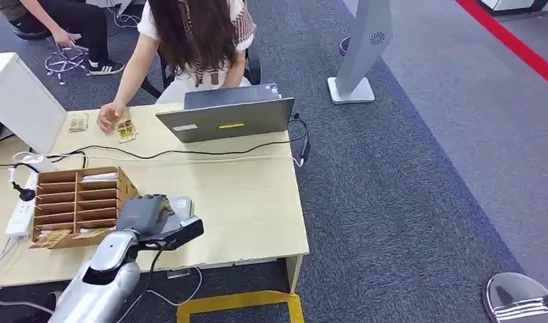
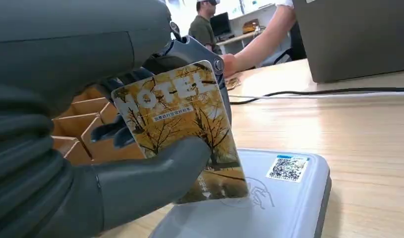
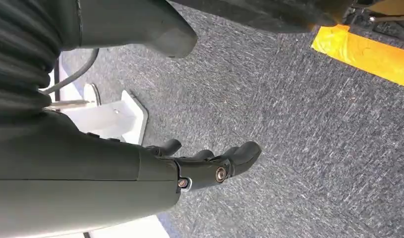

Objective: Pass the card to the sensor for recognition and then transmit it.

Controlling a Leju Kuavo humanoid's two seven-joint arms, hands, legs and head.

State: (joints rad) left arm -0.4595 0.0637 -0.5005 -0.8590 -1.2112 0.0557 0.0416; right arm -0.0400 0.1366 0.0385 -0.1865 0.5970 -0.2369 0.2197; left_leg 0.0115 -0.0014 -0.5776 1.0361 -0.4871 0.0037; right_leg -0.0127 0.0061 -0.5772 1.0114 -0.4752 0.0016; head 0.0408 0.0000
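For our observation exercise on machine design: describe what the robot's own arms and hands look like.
The left arm is glossy silver with a black joint band and a black cable alongside. The left hand has a matte grey ribbed cover, thick grey thumb and darker fingers. The right hand matches, its dark fingers showing small metal screws.

The left hand (image 1: 144, 212) covers most of the card reader (image 1: 180, 205) from above. Up close, the thumb (image 2: 155, 178) hides the card's (image 2: 182, 124) lower corner, and the card's small print stays unreadable.

High head view; close wrist views, sensor (image 1: 180, 205) in head and left wrist views only.
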